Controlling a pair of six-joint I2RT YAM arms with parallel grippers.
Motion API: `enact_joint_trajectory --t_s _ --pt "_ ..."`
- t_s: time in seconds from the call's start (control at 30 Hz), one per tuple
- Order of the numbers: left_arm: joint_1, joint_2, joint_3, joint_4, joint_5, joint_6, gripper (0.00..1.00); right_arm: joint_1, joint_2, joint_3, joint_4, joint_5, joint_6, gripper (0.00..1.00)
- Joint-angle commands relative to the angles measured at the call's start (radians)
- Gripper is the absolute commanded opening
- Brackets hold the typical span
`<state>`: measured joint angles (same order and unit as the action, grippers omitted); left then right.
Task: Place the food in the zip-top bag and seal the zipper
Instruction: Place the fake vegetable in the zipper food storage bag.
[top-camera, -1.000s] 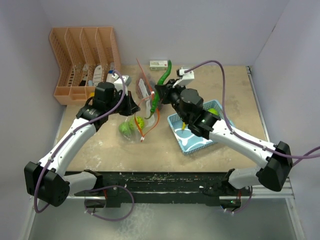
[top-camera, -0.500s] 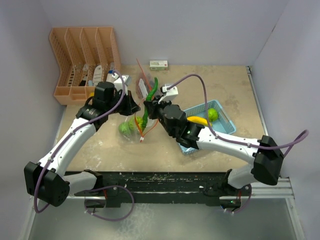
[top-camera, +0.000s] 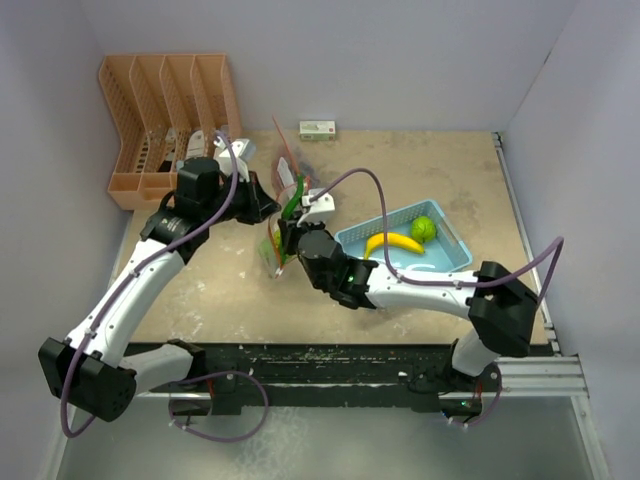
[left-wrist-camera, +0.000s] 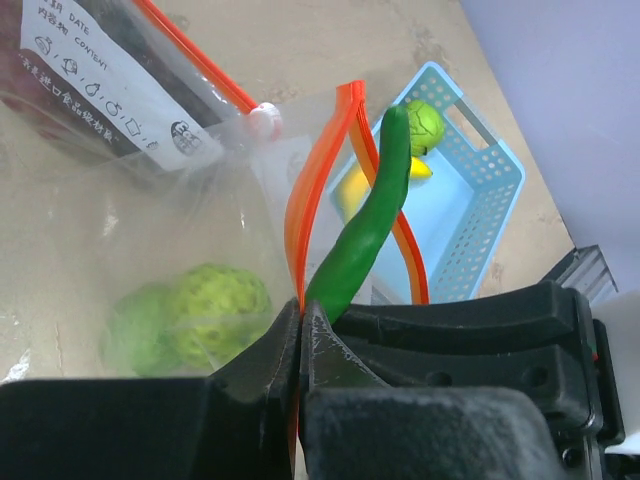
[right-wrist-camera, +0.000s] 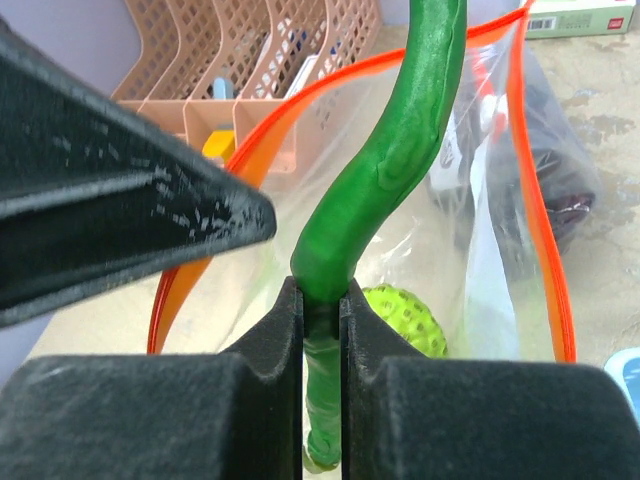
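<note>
The clear zip-top bag (top-camera: 278, 222) lies mid-table with its orange-red zipper (left-wrist-camera: 318, 170) held open. My left gripper (top-camera: 263, 207) is shut on the zipper strip at the bag's mouth (left-wrist-camera: 299, 318). My right gripper (top-camera: 289, 231) is shut on the middle of the long green pepper (right-wrist-camera: 400, 150), whose body points into the open mouth (left-wrist-camera: 365, 235). A round bumpy green fruit (right-wrist-camera: 406, 316) lies inside the bag, and dark grapes (right-wrist-camera: 560, 180) lie in another bag behind it. A yellow banana (top-camera: 393, 243) and a green fruit (top-camera: 424, 229) lie in the light-blue basket (top-camera: 452, 248).
An orange slotted rack (top-camera: 165, 120) stands at the back left. A small white and green box (top-camera: 317, 128) lies by the back wall. The basket sits right of the bag, close to my right forearm.
My right arm has swung left from above the basket, carrying the pepper to the bag's mouth. My left gripper has risen slightly, still holding the zipper edge.
</note>
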<state>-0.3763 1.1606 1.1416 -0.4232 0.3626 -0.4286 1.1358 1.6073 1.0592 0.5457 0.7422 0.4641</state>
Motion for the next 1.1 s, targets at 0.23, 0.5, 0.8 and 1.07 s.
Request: enact_joint_trajectory --t_s 0.23,0.5,0.8,1.07 --pt "-0.002 -0.007 0.016 0.063 -0.017 -0.013 0.00 0.020 -0.141 0.015 -0.230 -0.024 0.083 0.50" --pt "-0.001 -0.004 -0.010 0.079 -0.016 -0.014 0.00 0.019 -0.254 0.065 -0.337 0.019 0.019 0.75" --pt "-0.002 -0.020 -0.028 0.080 -0.023 -0.009 0.00 -0.201 -0.334 0.209 -0.853 0.089 0.268 0.80" --pt "-0.001 -0.022 -0.034 0.094 -0.018 -0.009 0.00 -0.502 -0.218 0.190 -1.188 -0.173 0.416 0.74"
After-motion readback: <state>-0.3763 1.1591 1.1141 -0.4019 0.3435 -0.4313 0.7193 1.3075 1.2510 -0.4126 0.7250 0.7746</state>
